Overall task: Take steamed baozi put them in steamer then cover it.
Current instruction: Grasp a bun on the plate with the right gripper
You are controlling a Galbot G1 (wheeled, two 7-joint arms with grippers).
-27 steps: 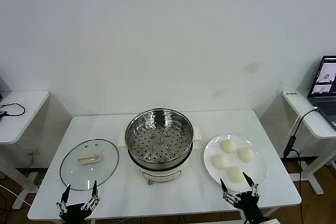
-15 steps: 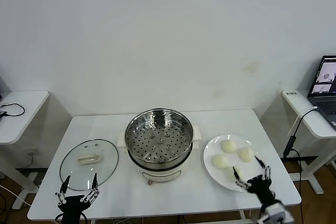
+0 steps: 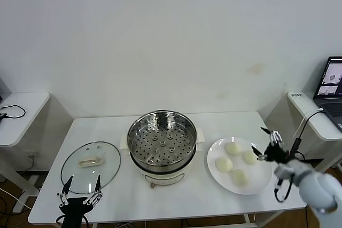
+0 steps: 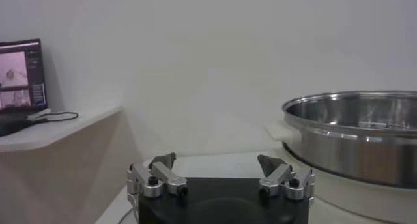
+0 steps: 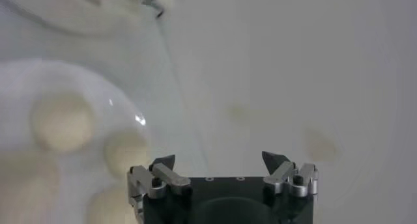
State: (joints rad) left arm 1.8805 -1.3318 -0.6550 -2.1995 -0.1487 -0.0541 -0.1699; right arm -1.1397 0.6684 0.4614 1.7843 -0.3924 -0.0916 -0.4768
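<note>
While the steamer (image 3: pixel 162 143) sits uncovered for loading, right claw (image 3: pixel 268 148) hangs spread, empty, beside the plate (image 3: pixel 214 172) holding four baozi (image 3: pixel 234 162); left claw (image 3: pixel 81 191) spread near cover (image 3: pixel 91 166) on bench (image 3: pixel 187 198).

I can't make out any text, label, brand or number; the laptop screen (image 3: pixel 333 77) on the side desk shows picture windows, whatever writing it carries too small for me to read
</note>
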